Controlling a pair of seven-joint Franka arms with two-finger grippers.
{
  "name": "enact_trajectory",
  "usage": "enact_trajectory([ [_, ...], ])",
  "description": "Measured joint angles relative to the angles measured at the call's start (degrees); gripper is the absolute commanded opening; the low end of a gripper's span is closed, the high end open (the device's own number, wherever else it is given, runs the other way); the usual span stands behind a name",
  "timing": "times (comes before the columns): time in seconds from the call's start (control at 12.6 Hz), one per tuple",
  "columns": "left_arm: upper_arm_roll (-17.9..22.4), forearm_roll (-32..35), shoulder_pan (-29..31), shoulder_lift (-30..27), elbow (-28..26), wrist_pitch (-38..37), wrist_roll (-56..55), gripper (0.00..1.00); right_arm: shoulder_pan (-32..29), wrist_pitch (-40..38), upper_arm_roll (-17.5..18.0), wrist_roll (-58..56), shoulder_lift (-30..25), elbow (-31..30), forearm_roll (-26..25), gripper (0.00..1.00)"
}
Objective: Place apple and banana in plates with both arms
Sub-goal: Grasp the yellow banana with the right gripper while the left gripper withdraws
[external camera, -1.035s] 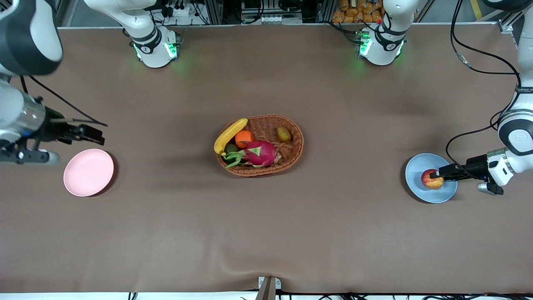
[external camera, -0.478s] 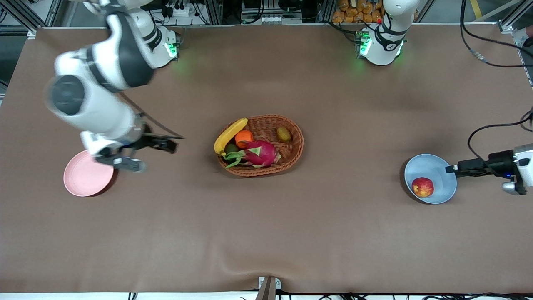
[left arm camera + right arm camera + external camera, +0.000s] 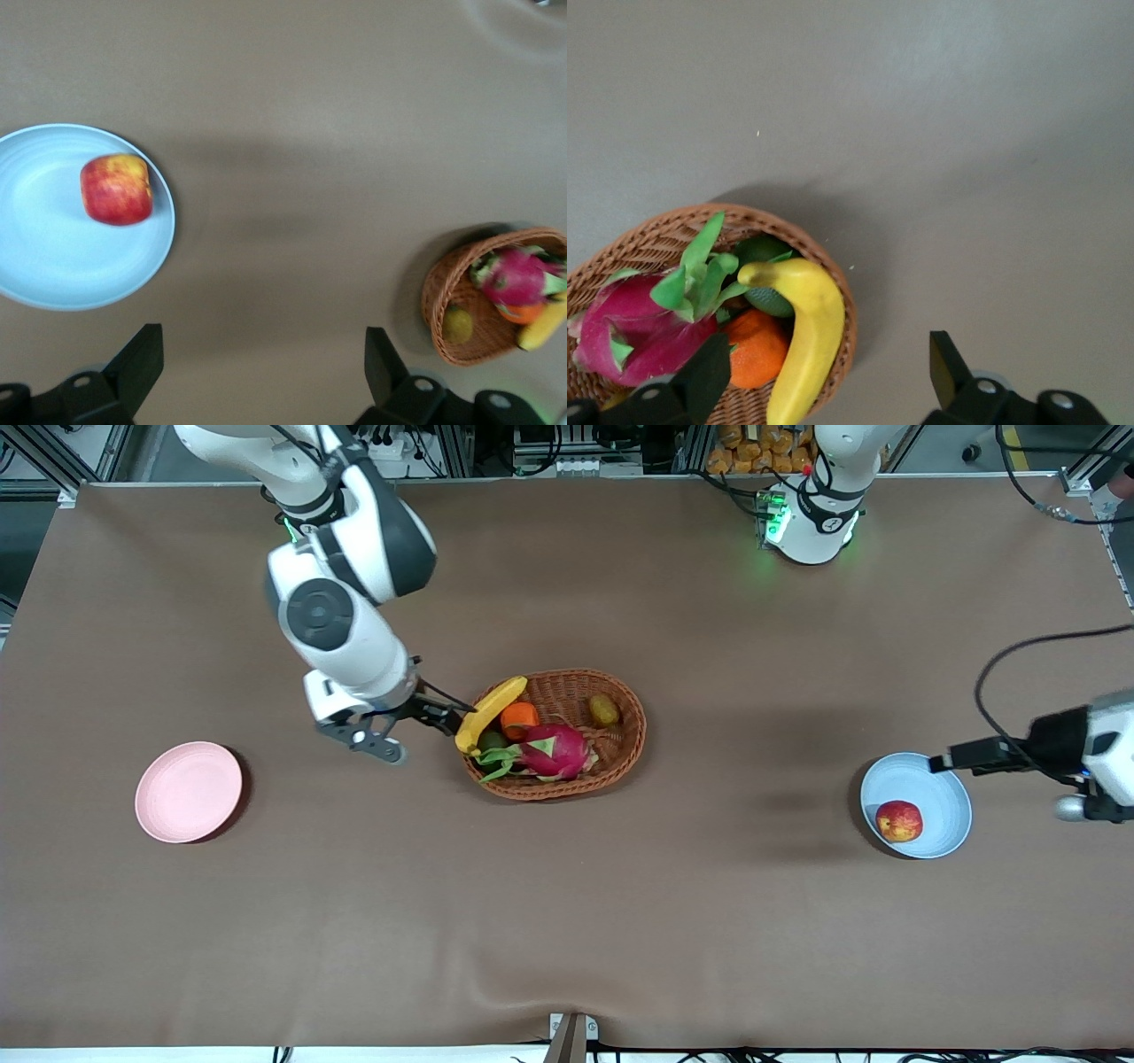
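The red apple (image 3: 898,821) lies in the light blue plate (image 3: 941,819) at the left arm's end of the table. My left gripper (image 3: 939,763) is open and empty, over that plate's rim; its wrist view shows the apple (image 3: 116,189) on the blue plate (image 3: 53,266). The yellow banana (image 3: 489,713) lies in the wicker basket (image 3: 636,731) at mid-table, on its rim toward the right arm's end. My right gripper (image 3: 452,716) is open, high beside the banana (image 3: 804,336), on the pink plate's side, its fingers apart from it. The pink plate (image 3: 188,791) is bare.
The basket also holds a magenta dragon fruit (image 3: 554,749), an orange fruit (image 3: 519,719), a dark green fruit (image 3: 493,740) and a brownish fruit (image 3: 604,709). Brown cloth covers the table.
My right arm has swung from beside the pink plate over to the basket's banana. My left gripper has let go of the apple and drawn back off the blue plate.
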Motion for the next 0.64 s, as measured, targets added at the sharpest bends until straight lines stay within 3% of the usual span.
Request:
enact_trajectory([
  [0.24,-8.22,10.21,-0.39,-3.49,-0.14,-1.6,-9.73,1.0,2.82,6.15,-0.03,3.42,0.04,-5.94,-1.02,0.95],
  [0.64,-9.36,12.12,0.26,-8.46,3.41,-7.67,-10.18,1.0,4.61,11.99,-0.05,10.05,2.48,-9.05,-2.45,0.94],
])
